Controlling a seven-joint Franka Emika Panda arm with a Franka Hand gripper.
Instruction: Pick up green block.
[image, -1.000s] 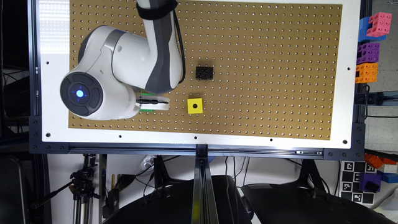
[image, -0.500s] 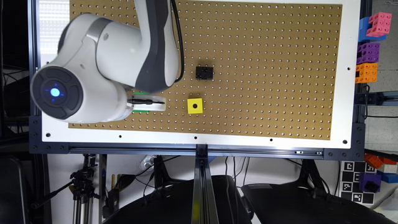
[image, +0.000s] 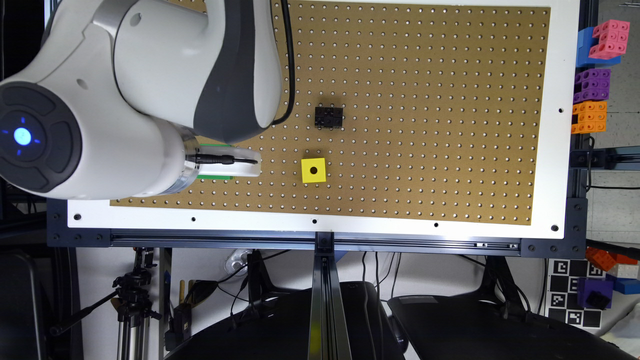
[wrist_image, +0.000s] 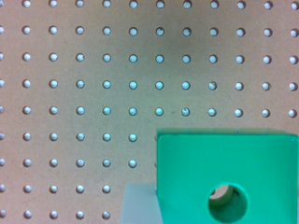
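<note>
Wrist view: the green block (wrist_image: 224, 179) sits close under the camera lifted above the pegboard; whether the claw (image: 227, 161) is spread, I cannot tell. Farther along the board lie a yellow cube (image: 313, 170), then a black studded block (image: 328, 117).

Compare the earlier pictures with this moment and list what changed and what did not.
The arm has swung toward the exterior view's left and looms larger, apparently rising toward the camera. The green block goes with the gripper: its green slivers show above and below the white part, slightly further to the exterior view's left than before, which suggests it is lifted. The yellow cube and black block have not moved on the pegboard.
</note>
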